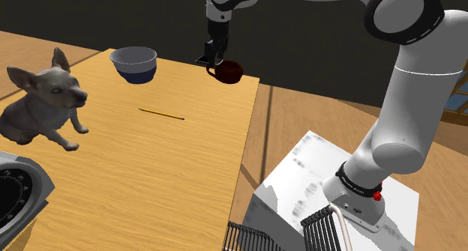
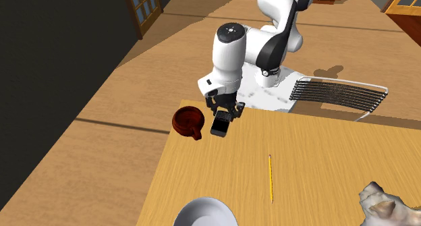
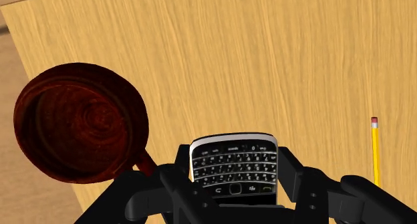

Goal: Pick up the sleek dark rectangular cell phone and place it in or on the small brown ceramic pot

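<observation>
Black claw [image 3: 235, 189] clasps rectangular phone [image 3: 234, 161] (round pot [image 3: 77, 122] beside).

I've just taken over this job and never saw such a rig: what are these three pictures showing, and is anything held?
It is one white robot arm on a box stand, ending in a black two-fingered gripper. The shoulder view looks down from beside the stand; the second exterior view faces the arm across the wooden table; the wrist view looks along the fingers. On the table are a pencil, a bowl, a dog figure and, at its corner, a dark red-brown pot. The gripper is shut on a black keypad phone, held beside the pot, not yet in it.
</observation>
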### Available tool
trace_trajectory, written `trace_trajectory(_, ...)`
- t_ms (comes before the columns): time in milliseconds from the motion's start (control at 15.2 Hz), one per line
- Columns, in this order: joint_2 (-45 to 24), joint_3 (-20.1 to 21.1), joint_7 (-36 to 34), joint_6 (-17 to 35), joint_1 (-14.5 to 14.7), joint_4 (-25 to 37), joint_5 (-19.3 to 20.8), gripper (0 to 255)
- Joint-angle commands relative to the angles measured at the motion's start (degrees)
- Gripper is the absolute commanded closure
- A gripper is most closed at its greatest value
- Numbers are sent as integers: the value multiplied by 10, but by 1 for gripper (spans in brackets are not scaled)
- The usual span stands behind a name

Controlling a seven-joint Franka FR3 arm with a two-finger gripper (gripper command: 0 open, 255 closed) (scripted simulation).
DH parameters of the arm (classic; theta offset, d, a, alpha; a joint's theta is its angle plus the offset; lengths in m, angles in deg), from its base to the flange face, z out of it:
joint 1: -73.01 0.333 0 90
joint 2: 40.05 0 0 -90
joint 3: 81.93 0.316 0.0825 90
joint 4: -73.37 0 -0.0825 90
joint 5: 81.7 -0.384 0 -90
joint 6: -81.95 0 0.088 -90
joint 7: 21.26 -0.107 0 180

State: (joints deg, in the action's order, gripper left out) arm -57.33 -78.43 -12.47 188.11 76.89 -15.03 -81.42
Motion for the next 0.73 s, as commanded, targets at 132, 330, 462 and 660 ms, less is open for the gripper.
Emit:
trace_trajectory(132,0,0,0,-31,0,31,0,255)
trace_trajectory(330,-7,-8,24,-42,-16,49,-2,255)
trace_trajectory(462,-16,-16,48,-49,-31,64,-5,255)
trace_trajectory(660,-35,-27,83,-61,-55,94,-8,255)
